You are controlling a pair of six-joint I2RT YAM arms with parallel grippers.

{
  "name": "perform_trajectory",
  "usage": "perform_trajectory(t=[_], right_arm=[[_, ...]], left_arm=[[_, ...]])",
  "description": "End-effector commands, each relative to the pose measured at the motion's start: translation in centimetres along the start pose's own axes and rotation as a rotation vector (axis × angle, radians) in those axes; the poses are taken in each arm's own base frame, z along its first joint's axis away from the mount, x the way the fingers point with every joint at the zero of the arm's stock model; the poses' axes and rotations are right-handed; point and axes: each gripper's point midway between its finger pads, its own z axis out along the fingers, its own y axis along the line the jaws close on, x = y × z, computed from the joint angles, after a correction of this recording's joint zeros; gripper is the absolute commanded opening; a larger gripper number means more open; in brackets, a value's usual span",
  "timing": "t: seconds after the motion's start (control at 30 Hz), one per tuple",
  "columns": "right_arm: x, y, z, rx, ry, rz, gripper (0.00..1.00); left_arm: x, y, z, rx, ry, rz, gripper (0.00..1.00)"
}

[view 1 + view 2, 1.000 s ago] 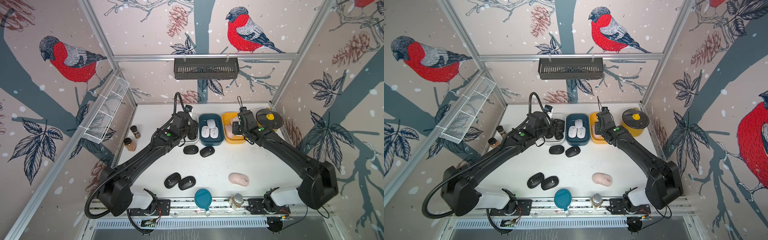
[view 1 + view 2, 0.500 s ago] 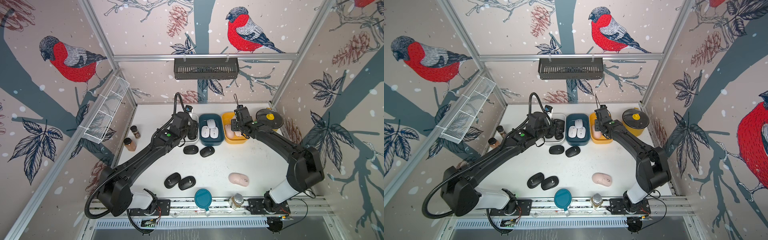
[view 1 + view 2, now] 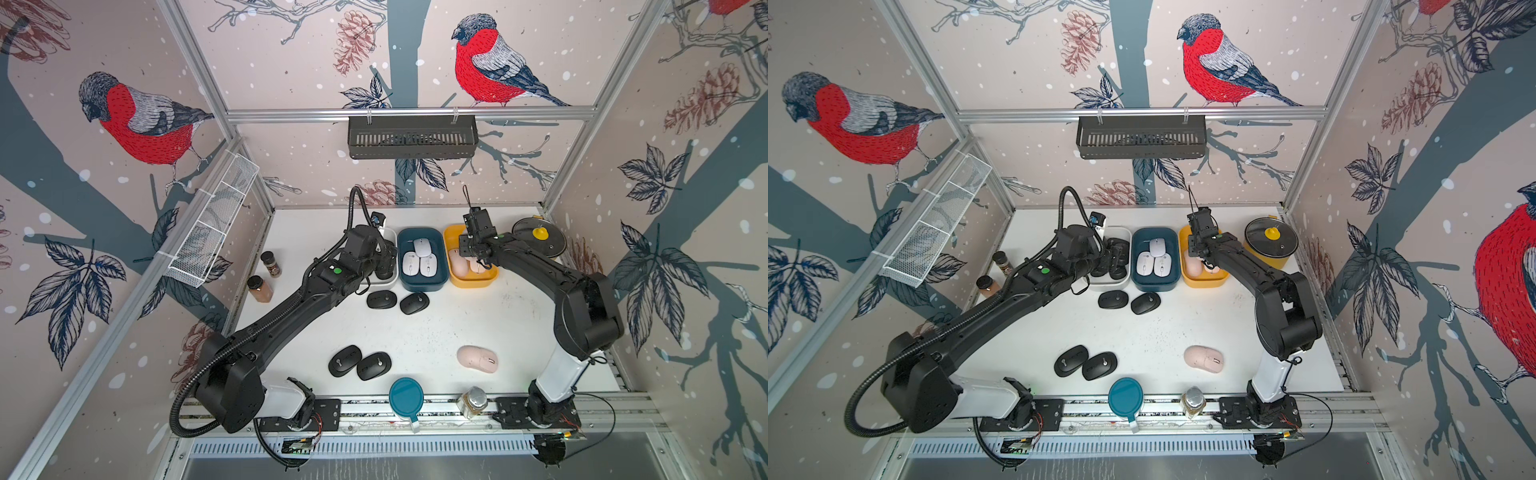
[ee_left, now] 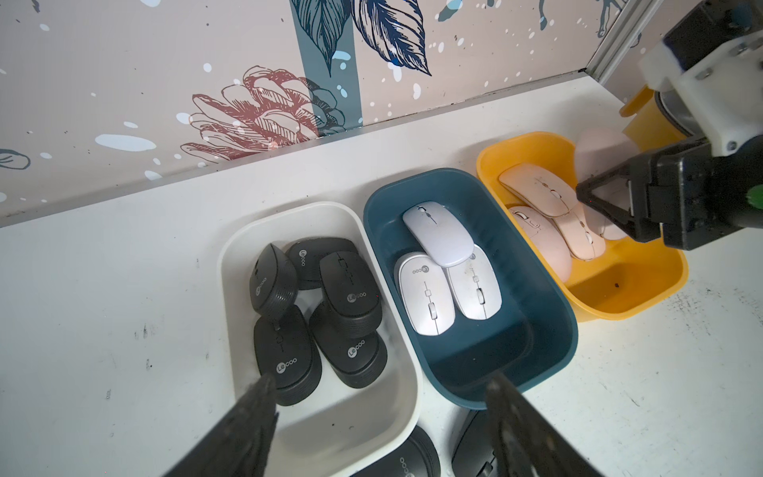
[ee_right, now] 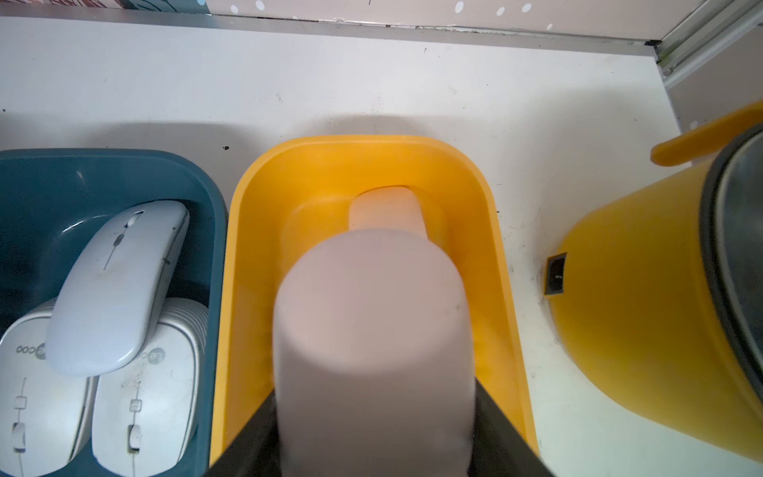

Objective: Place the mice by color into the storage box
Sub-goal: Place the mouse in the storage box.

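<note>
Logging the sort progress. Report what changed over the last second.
The right arm folded its elbow up and inward, carrying the right gripper, shut on a pink mouse, slightly farther back over the yellow bin. Nothing was released. The left gripper stayed open by the white bin. The four black mice and the loose pink mouse on the table did not move.

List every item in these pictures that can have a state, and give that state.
left claw: open, empty, above the white bin.
right claw: shut on a pink mouse, above the yellow bin.
white bin: holds black mice.
blue bin: holds three white mice.
yellow bin: holds pink mice.
four black mice: loose on the table.
other pink mouse: loose, unsorted.
yellow pot: lid on.
</note>
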Motion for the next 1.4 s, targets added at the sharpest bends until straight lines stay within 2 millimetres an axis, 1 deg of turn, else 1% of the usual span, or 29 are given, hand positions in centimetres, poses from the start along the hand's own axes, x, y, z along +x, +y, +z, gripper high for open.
perform_trajectory(t=[0.0,0.2,0.33,0.63,0.9,1.37], right_arm=[[-1.1,0.2,0.7,0.002,-0.026,-0.003,0.58],[-1.3,0.6,2.2,0.0,-0.007,-0.009,0.58],[-1.4,0.8,3.1,-0.001,0.003,-0.012,0.58],[-1.0,1.7,5.1,-0.017,0.038,-0.014,0.59],[-0.8,2.1,6.2,-0.025,0.056,-0.016,0.6],[0.5,3.6,7.5,-0.085,0.099,0.002,0.62]], left_arm=[[-1.3,-0.1,-0.3,0.005,-0.052,-0.004,0.78],[-1.4,-0.2,-0.6,0.013,-0.054,0.006,0.79],[-1.0,-0.1,-0.8,0.009,-0.044,0.004,0.79],[-0.7,0.1,-0.6,0.0,-0.054,0.01,0.79],[-0.3,0.1,-0.3,-0.003,-0.043,0.012,0.79],[-0.1,0.4,-0.1,-0.022,-0.037,0.021,0.79]])
